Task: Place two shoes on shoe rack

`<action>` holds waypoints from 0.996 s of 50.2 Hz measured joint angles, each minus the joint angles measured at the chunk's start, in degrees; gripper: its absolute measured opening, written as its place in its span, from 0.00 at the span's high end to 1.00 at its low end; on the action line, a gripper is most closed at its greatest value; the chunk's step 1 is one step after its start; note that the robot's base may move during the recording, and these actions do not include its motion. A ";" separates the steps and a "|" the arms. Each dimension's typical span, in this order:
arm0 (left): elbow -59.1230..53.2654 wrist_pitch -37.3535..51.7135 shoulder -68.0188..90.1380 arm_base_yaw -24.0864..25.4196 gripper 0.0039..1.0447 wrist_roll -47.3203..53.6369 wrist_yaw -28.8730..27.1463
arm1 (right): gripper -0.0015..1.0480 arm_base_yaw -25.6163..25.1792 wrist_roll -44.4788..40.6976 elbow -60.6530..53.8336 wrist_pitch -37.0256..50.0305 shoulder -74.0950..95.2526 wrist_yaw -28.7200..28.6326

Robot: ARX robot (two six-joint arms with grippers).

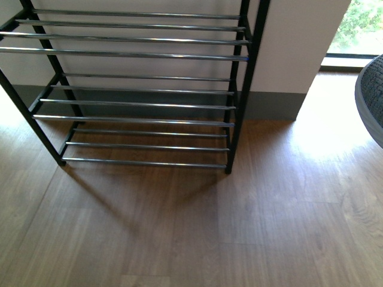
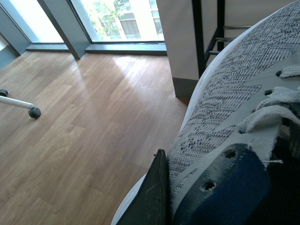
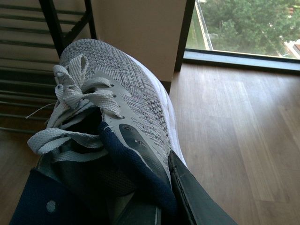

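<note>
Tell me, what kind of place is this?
Probably an entryway in a home or an office. A shoe rack stands against the wall, the floor is wood planks, and tall windows reach nearly down to it.

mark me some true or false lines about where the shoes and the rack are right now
1. No shoe sits on the visible shelves of the shoe rack. True.
2. Both shoes lie on the floor. False: the left hand grips one shoe by its collar, and the right hand grips the other shoe the same way.
3. The laces are black. False: the laces are light grey.
4. The floor is wood plank. True.
5. The shoe rack stands in front of a window. False: a plain wall is behind it.
</note>
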 joint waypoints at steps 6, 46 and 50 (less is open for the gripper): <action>-0.07 0.00 0.00 0.11 0.99 -0.02 -0.68 | 0.99 0.00 0.00 0.00 0.00 -0.09 -0.81; -0.09 0.00 -0.04 -0.04 0.99 -0.02 -0.15 | 0.99 -0.04 0.00 0.00 0.00 0.00 -0.04; -0.15 0.00 -0.02 0.09 0.99 0.00 -0.79 | 0.99 0.02 0.00 0.00 0.00 -0.11 -1.29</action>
